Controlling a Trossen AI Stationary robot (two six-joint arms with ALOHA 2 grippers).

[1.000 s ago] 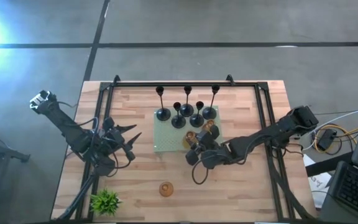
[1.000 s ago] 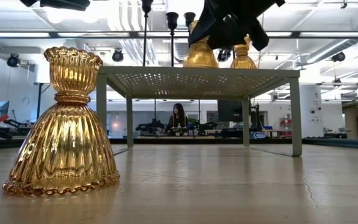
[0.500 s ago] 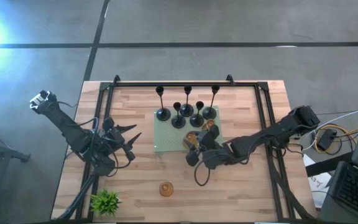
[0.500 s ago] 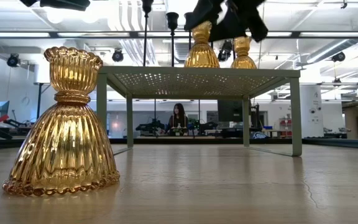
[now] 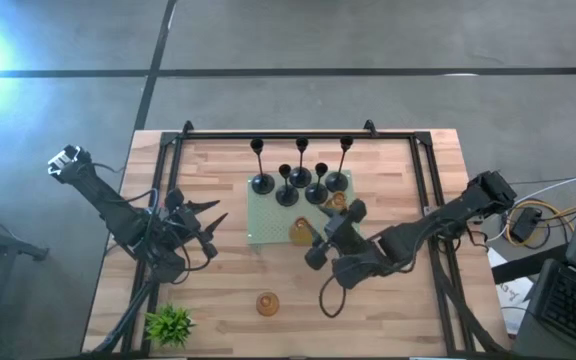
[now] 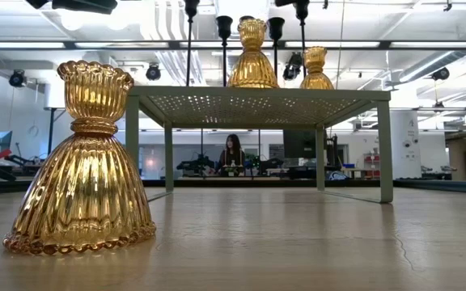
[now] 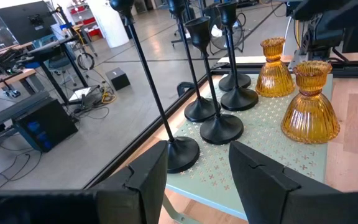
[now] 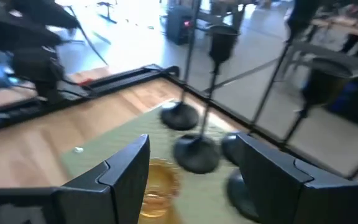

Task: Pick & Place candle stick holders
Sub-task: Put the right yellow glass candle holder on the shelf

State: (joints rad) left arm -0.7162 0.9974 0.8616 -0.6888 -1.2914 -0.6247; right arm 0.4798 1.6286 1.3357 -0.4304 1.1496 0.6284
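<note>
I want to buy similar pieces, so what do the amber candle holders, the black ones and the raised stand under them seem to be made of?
The amber holder looks like ribbed pressed glass: translucent and glossy, with light glowing through it. The black holders look like metal in a matte dark coat, going by their thin rigid stems, though painted wood or plastic is possible. The stand looks like perforated sheet metal, painted pale green.

Ribbed amber holders (image 6: 94, 162), black stemmed holders (image 5: 301, 180), perforated pale-green stand (image 5: 268, 225), green plant (image 5: 169, 324)
</note>
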